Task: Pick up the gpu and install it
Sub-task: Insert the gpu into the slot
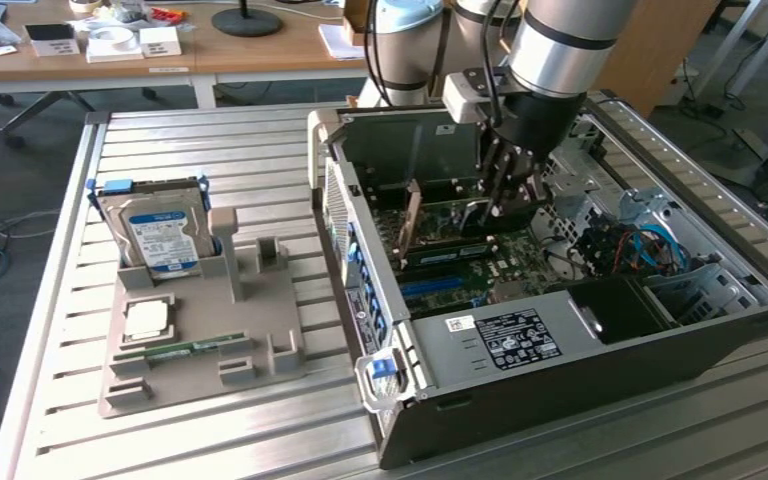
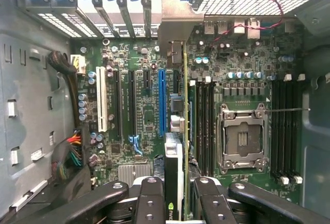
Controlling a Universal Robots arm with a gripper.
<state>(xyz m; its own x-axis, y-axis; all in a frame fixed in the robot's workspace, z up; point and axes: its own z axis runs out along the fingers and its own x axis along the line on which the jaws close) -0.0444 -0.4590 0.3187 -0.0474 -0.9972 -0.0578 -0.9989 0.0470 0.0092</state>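
I'm clamped on the gpu point(image 2: 175, 183), my gripper point(image 1: 498, 200) holding it on edge down inside the computer case point(image 1: 584, 400), over the motherboard point(image 2: 139, 131) and just beside the long blue slot point(image 2: 162, 95). My worry: I seem to grip it away from its bracket point(image 2: 175, 23), so it could tip, the bracket snagging the case or the card's edge landing off the slot on the memory sockets point(image 2: 206, 126) alongside. From the exterior view's left, the hard drive point(image 1: 157, 235) has a blue-white label too small to read, the card shows part of an Nvidia logo point(image 2: 170, 214) only in the wrist view, and the black sticker point(image 1: 518, 337) in the case is illegible.
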